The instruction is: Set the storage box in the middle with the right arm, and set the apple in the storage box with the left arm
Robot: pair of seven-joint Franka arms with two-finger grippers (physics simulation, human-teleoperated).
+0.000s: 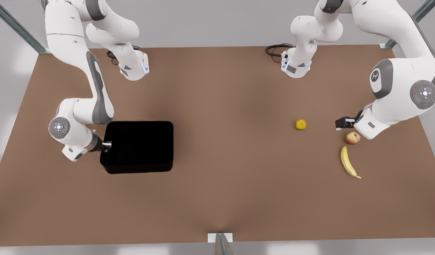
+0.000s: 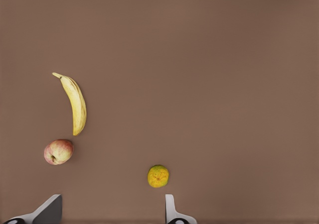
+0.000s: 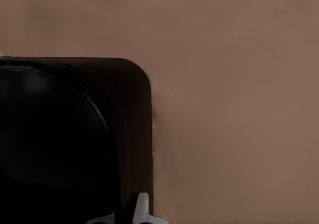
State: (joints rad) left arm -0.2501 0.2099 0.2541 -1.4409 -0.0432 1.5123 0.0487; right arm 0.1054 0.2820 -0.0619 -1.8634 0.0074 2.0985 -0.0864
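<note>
On the brown tabletop [image 1: 217,198], the banana [image 1: 348,162] is seen nearest the camera, toward the front view's right. Just beyond it the apple [image 1: 352,138] is found, resting on the tabletop, with nothing gripping it. The left hand [image 1: 342,122] is held high above the tabletop, well short of the apple, its fingers [image 2: 172,210] spread apart with nothing between them. The small yellow-orange fruit [image 1: 300,124] is placed a little farther off, toward the middle.

Toward the front view's left, the storage box [image 1: 139,147] is held up off the tabletop, well apart from the fruits; its interior is too dark for any contents to be made out. Its wall on the front view's left is pinched by the right hand [image 1: 106,145], whose fingers [image 3: 143,207] are closed on the rim.
</note>
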